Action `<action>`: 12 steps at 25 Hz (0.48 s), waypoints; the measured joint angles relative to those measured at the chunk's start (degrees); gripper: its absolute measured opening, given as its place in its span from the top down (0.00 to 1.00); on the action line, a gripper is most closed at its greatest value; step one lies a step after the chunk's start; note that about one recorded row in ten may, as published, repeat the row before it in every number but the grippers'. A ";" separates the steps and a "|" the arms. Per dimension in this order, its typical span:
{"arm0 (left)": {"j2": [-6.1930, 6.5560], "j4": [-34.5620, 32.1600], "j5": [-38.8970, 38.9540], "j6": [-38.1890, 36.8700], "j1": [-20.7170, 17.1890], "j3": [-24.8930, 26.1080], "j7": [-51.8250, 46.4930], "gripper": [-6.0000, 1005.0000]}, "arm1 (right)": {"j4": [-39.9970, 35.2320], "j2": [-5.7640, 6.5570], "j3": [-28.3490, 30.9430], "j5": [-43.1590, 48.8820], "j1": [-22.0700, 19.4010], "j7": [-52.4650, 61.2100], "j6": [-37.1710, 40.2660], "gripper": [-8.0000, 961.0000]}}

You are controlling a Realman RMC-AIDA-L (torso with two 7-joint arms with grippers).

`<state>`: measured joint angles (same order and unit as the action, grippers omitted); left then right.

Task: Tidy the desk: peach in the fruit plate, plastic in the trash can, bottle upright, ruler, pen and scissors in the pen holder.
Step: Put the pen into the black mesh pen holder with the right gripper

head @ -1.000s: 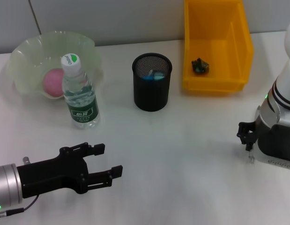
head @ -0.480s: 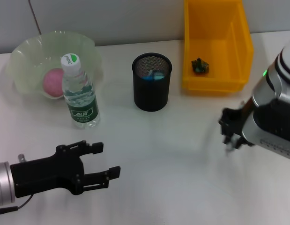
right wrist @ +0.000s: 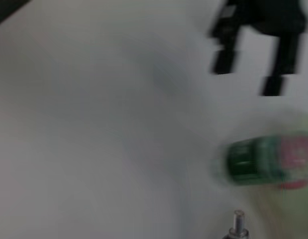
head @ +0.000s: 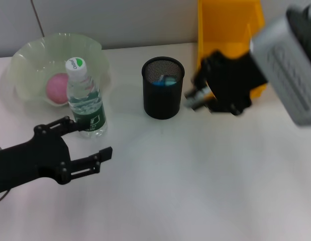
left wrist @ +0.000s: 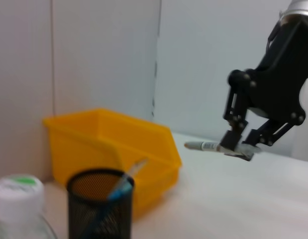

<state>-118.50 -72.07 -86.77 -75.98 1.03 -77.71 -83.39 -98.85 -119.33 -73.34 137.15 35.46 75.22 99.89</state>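
**Right arm swings in with the pen, now just beside the holder**

The right claw [head: 199,96] has jumped from low on the right side of the table [head: 195,175] a second ago to up beside the pen holder [head: 163,88]. It's clamped on the pen [left wrist: 206,146], which it holds roughly level, tip toward the holder. The pen isn't over the mouth yet, still off to the side, in front of the yellow bin [head: 230,50].

The left claw [head: 87,145] has shifted left and back. It's open, holding nothing, hovering right by the bottle [head: 85,100].

Status by what's on the table:
- bottle upright, done
- peach [head: 59,88] in the fruit plate [head: 29,55], done
- dark scrap [head: 214,70], likely the plastic, is in the bin
- something blue already stands in the holder

My guess: the pen is the last item. It needs tipping upright over the mouth, then release.
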 joint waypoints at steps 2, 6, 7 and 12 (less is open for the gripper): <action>0.09 -0.25 1.13 -0.35 -0.45 0.15 1.50 0.18 | 1.09 -0.04 2.13 -4.75 -2.18 1.90 -4.38 0.81; 0.12 -1.08 1.64 -1.17 -1.16 0.82 2.40 0.18 | 0.83 -0.01 2.84 -15.85 -8.49 3.93 -12.22 0.81; 0.06 -1.45 1.68 -2.00 -1.60 1.33 2.41 0.18 | -0.08 -0.02 2.82 -18.50 -9.94 4.94 -13.91 0.81; -0.01 -1.71 2.92 -4.01 -3.01 2.72 3.72 0.18 | -0.74 0.02 3.92 -32.57 -16.02 7.68 -21.82 0.81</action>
<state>-118.51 -73.79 -83.85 -79.99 -1.98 -75.00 -79.67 -99.59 -119.31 -69.42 104.57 19.44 82.90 78.07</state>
